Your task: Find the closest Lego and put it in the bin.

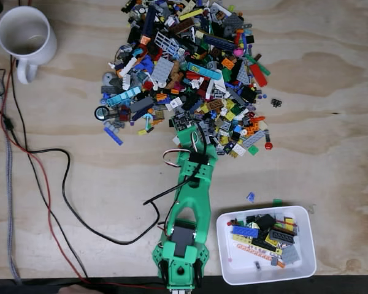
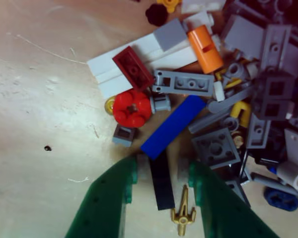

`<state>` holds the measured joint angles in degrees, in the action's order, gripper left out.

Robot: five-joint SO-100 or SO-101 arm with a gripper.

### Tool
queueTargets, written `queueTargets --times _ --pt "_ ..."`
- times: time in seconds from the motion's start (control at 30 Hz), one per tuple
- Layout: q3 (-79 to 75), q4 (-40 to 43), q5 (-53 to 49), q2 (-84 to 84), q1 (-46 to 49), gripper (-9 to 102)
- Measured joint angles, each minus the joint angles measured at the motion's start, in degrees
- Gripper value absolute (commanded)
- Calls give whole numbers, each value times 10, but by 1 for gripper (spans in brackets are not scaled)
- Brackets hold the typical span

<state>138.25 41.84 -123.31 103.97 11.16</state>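
Lego (image 1: 276,102) – the long black brick – is not yet picked up; in the wrist view we see it lying on the wood, at the near edge of the pile (image 1: 190,67), right between the gripper's fingers. Behind the gripper and to its right, the bin (image 1: 224,245) already holds a number of bricks, so we judge the grasp, carry and drop all remain. In the wrist view the gripper (image 2: 161,166) is open – its green jaws straddle the long black brick (image 2: 160,183), holding nothing
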Motion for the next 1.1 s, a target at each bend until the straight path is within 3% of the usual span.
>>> queueTargets --times 0.57,1.1 --pt "-18 61 39 -8 12 6" --pt "-213 248 221 -10 -50 7"
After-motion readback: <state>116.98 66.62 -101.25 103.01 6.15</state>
